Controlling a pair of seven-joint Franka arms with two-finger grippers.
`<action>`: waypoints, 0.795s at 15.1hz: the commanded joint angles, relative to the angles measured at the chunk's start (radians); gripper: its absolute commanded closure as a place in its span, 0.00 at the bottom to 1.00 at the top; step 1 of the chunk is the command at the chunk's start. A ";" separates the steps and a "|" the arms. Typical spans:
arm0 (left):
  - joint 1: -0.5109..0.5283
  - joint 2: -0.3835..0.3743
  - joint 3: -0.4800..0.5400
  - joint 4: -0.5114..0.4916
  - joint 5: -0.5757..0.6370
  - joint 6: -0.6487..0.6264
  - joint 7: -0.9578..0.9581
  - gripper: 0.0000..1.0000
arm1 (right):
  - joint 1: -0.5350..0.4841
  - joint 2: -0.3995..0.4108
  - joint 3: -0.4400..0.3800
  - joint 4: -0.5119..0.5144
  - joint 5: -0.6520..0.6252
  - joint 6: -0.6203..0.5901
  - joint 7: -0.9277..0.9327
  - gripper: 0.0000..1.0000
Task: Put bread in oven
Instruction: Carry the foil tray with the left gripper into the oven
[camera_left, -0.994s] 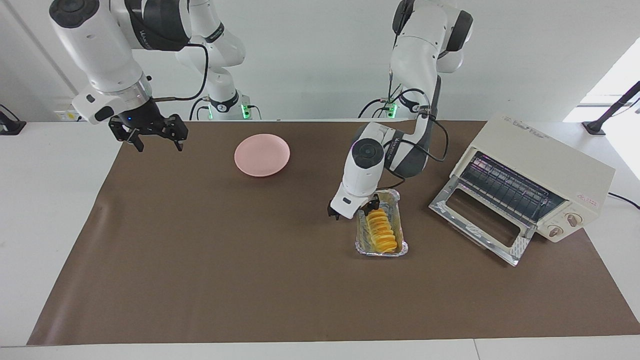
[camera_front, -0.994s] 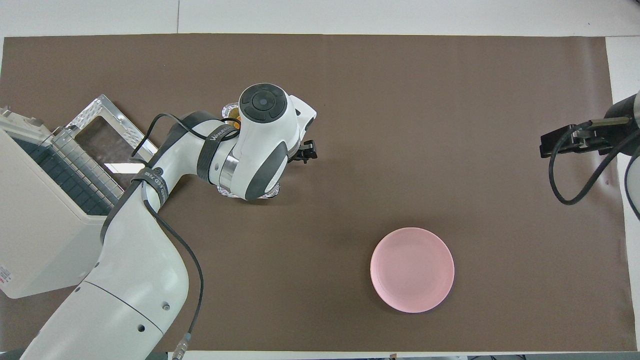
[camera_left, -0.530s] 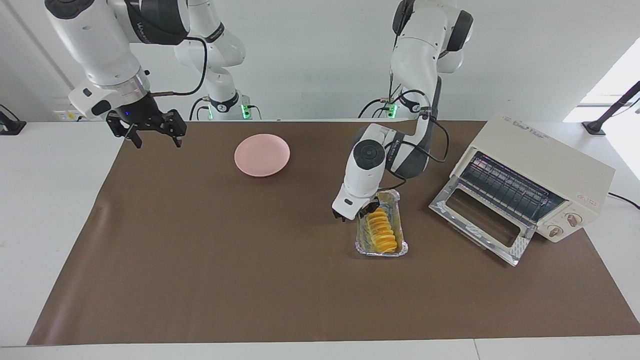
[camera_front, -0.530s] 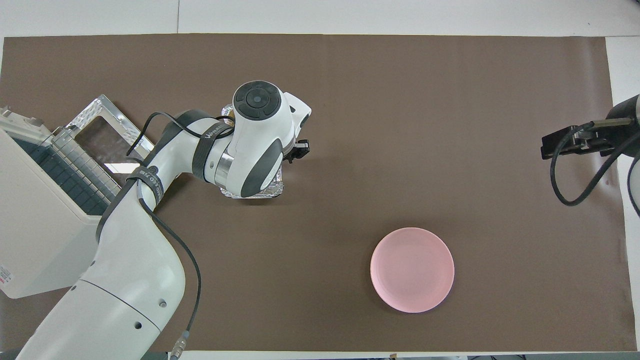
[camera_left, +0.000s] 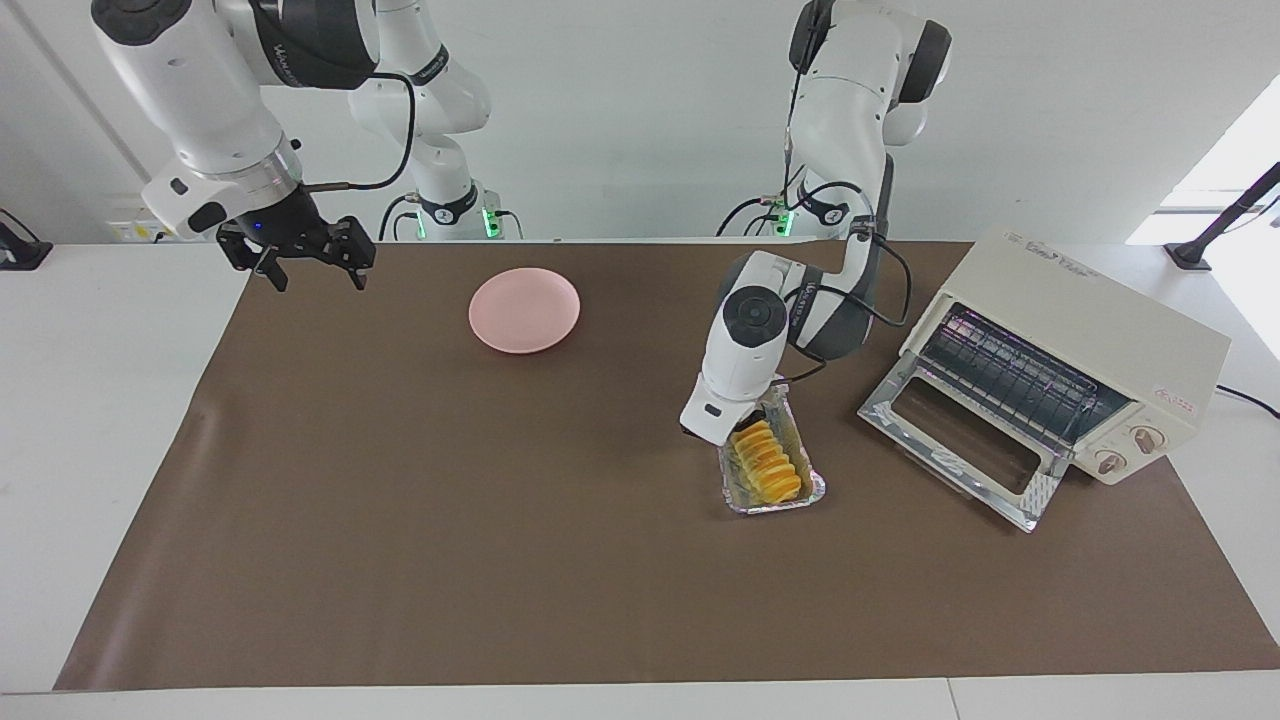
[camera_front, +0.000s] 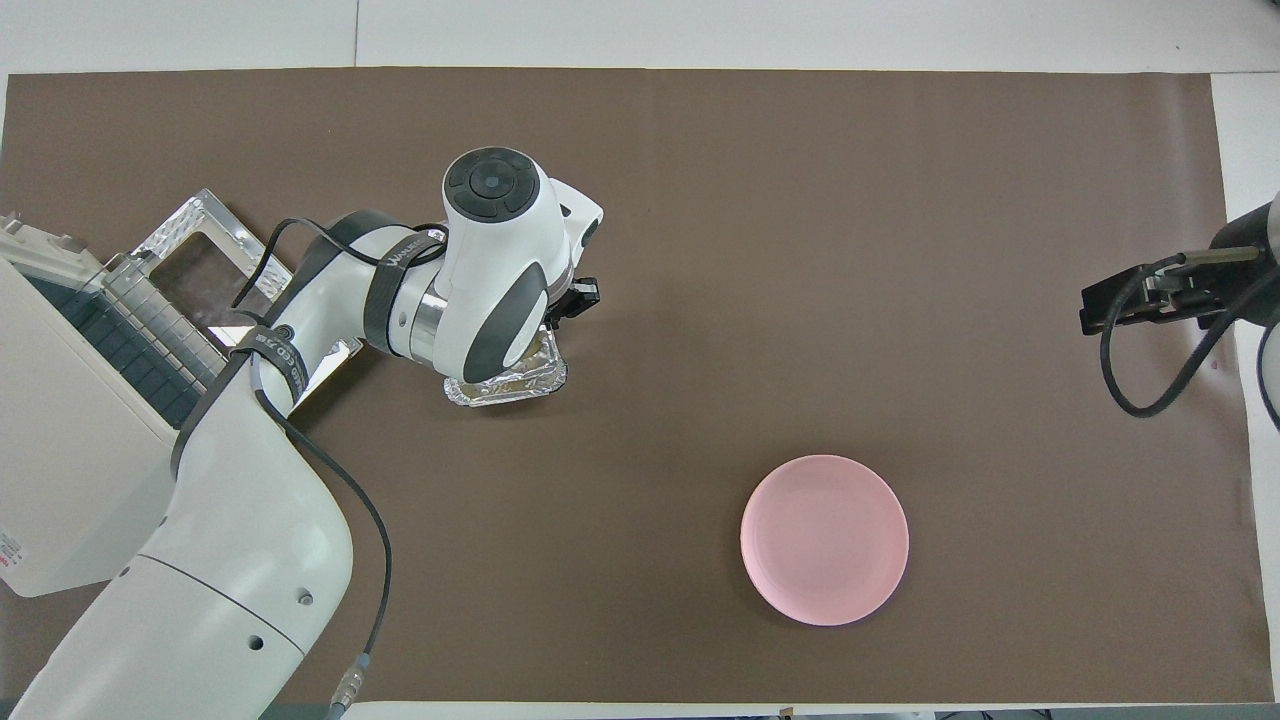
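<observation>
The bread (camera_left: 766, 463), a ridged golden-yellow loaf, lies in a silver foil tray (camera_left: 790, 497) on the brown mat beside the oven. My left gripper (camera_left: 748, 418) is down at the tray's end nearer the robots, shut on the tray's rim; its wrist hides the fingertips. In the overhead view the left arm covers the bread and only one end of the foil tray (camera_front: 505, 385) shows under the left gripper (camera_front: 560, 315). The cream oven (camera_left: 1080, 330) stands at the left arm's end of the table with its glass door (camera_left: 950, 440) dropped open. My right gripper (camera_left: 312, 272) waits open, up over the mat's edge.
A pink plate (camera_left: 524, 309) sits on the mat near the robots, between the two arms; it also shows in the overhead view as the pink plate (camera_front: 824, 540). The oven (camera_front: 70, 440) fills the corner at the left arm's end. The brown mat (camera_left: 450, 560) covers most of the table.
My left gripper has closed on the foil tray's rim, and the tray with the bread has turned a little and shifted toward the oven. The right gripper has hardly moved.
</observation>
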 joint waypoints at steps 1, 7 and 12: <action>0.013 0.005 0.018 0.095 -0.029 -0.122 -0.062 1.00 | -0.015 -0.015 0.009 -0.005 0.015 -0.027 -0.022 0.00; 0.017 0.030 0.197 0.206 -0.028 -0.315 -0.134 1.00 | -0.015 -0.015 0.009 -0.001 0.013 -0.027 -0.075 0.00; 0.023 0.056 0.306 0.279 -0.029 -0.400 -0.254 1.00 | -0.013 -0.016 0.009 -0.004 0.013 -0.023 -0.072 0.00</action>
